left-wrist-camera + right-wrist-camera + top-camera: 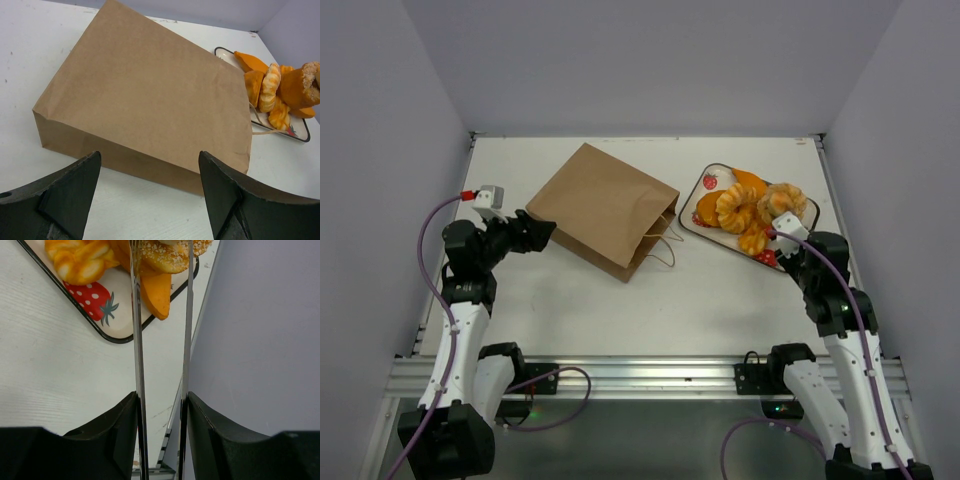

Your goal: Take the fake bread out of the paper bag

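**Paper bag** (605, 208): lies flat towards the far left of the worktop (700, 300). Its mouth and handles (665, 245) face the tray (125, 320).

**Hazards:**
- A nudge from the left gripper (546, 229) would likely skid such light paper.
- The heap of fake bread (750, 208) is near the worktop's far right corner. A snagged piece could roll off.

**Appearance:** brown kraft, smooth and boxy. I cannot see whether anything is inside.

**Left gripper:** jaws wide and empty, just beside the bag's folded bottom.

**Right gripper** (770, 235): over the tray, fingers holding metal tongs at a seeded ring. I cannot tell whether the tongs are pinching the ring or have let go.
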